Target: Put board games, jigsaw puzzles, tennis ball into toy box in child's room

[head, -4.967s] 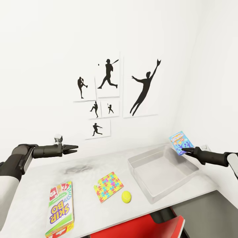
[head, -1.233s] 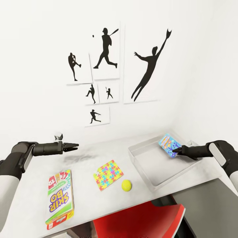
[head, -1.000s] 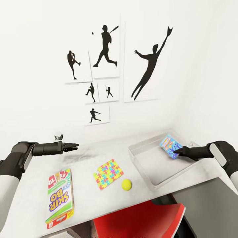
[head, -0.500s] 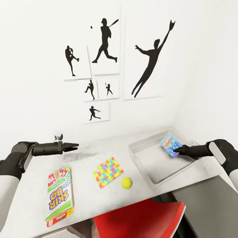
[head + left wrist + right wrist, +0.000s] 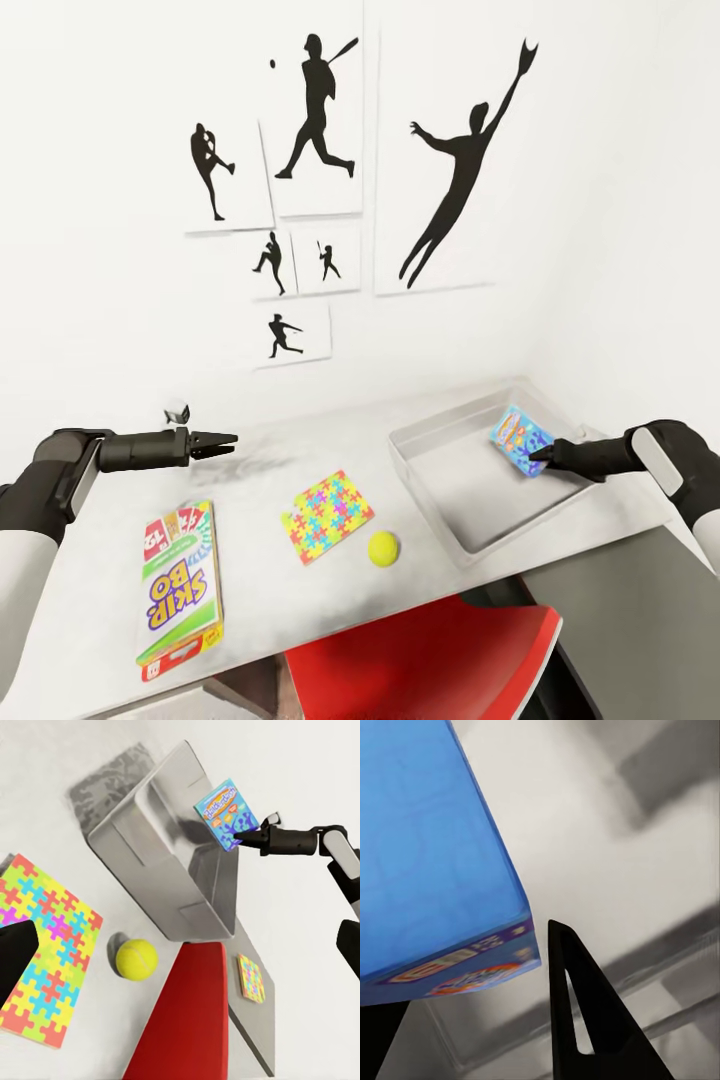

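Note:
My right gripper (image 5: 537,462) is shut on the lower corner of the blue board game (image 5: 520,442), which hangs tilted above the light grey toy box (image 5: 425,478). Seen from the right wrist, the blue game (image 5: 435,855) sits beside a dark finger (image 5: 581,1020). On the table (image 5: 90,500) lie the Skip-Bo game (image 5: 178,590), a jigsaw puzzle (image 5: 328,515) and the tennis ball (image 5: 383,548). My left gripper (image 5: 228,443) hovers open over the table's back left. A second puzzle (image 5: 251,977) lies on the lower dark section.
A red chair (image 5: 430,660) is tucked under the table's front edge. Black sports-silhouette pictures (image 5: 320,110) hang on the white wall behind. A small pale part sits on my left arm, near the gripper.
Over five seconds my right gripper has carried the blue game from above the toy box's far rim to above its opening. The camera has shifted; the left arm and other toys have stayed put.

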Controlling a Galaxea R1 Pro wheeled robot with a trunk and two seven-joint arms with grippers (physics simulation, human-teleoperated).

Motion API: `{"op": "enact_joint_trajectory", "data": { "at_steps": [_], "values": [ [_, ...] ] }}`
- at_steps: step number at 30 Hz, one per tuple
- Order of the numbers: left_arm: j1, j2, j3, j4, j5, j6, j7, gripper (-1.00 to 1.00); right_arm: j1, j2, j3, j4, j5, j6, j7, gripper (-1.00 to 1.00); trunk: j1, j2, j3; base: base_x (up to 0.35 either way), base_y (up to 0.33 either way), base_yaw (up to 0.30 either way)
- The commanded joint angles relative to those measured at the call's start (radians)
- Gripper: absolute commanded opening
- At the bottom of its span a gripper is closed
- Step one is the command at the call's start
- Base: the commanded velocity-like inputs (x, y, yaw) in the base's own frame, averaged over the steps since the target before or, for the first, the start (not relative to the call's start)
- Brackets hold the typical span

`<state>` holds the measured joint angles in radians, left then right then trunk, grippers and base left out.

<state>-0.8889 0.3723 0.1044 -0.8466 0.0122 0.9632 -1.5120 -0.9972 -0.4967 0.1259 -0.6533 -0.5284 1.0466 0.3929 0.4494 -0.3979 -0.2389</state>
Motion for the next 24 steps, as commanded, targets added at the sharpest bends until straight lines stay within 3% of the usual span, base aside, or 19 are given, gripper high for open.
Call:
{"op": "enact_joint_trajectory", "data": {
  "at_steps": [1,10,17,24],
  "values": [
    [-0.001,0.000,0.000,0.000,0.000,0.011,-0.004,1.00,-0.003,-0.001,0.004,0.000,0.008,0.001,0.010,-1.00,0.001,-0.002,-0.003,0.000,0.000,0.000],
    [-0.001,0.000,0.000,0.000,0.000,0.011,-0.004,1.00,-0.010,0.000,0.003,0.002,0.008,0.001,0.007,-1.00,0.001,-0.002,-0.004,0.000,0.000,0.000],
    [-0.001,0.000,0.001,0.000,0.000,0.011,-0.005,1.00,-0.022,0.000,0.000,0.017,0.006,0.001,-0.060,-1.00,0.001,-0.002,-0.004,0.000,0.000,0.000],
    [-0.001,0.000,0.003,0.000,0.000,0.011,-0.005,1.00,-0.028,0.000,-0.002,0.016,0.000,0.001,-0.070,-1.00,0.001,-0.002,-0.004,0.000,0.000,0.000]
  ]
}}
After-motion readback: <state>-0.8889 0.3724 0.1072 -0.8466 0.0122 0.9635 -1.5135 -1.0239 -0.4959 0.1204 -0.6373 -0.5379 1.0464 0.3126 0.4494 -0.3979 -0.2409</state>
